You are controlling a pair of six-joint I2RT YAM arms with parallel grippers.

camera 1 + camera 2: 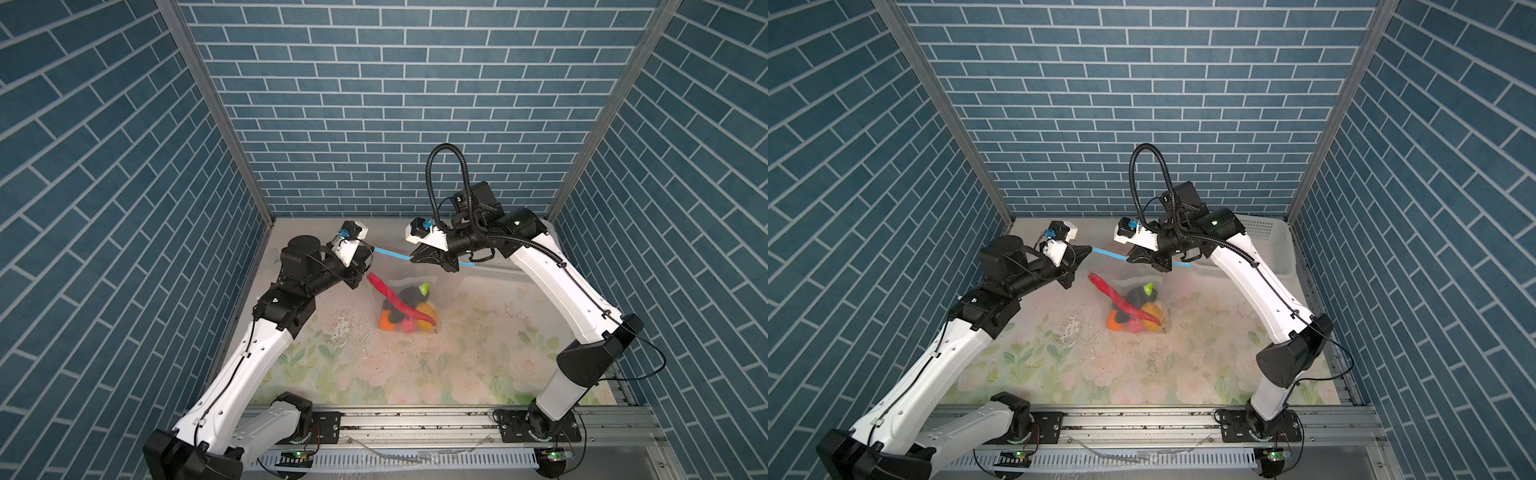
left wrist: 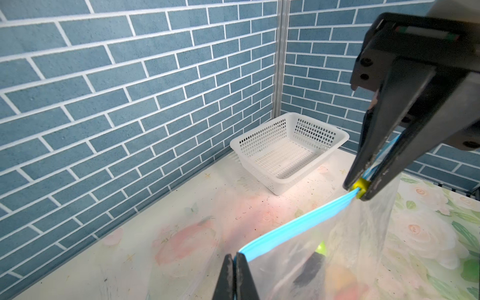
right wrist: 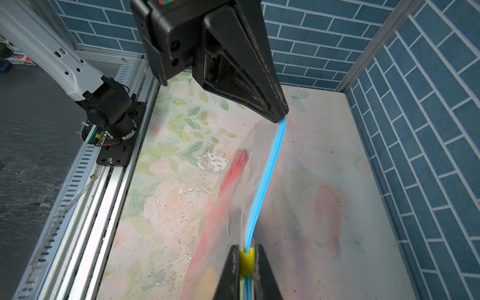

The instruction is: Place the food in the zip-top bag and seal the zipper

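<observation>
The clear zip-top bag [image 1: 415,279] [image 1: 1130,279] hangs between my two grippers, its bottom resting on the table. The food [image 1: 409,311] [image 1: 1133,312] lies bunched inside it: black lumps, orange and pink pieces, and a long red strip [image 3: 233,171]. My left gripper [image 1: 371,250] [image 2: 235,255] is shut on one end of the light blue zipper [image 1: 392,254] [image 2: 298,224] [image 3: 267,176]. My right gripper [image 1: 412,259] [image 3: 246,249] is shut on the zipper's yellow slider [image 3: 245,259] [image 2: 361,185], partway along the strip. More of the strip runs on behind the right gripper.
A white perforated basket [image 2: 259,131] [image 1: 1266,245] stands empty in the back right corner. Brick-patterned walls close in the floral tabletop [image 1: 374,374] on three sides. A metal rail [image 1: 415,419] with both arm bases runs along the front.
</observation>
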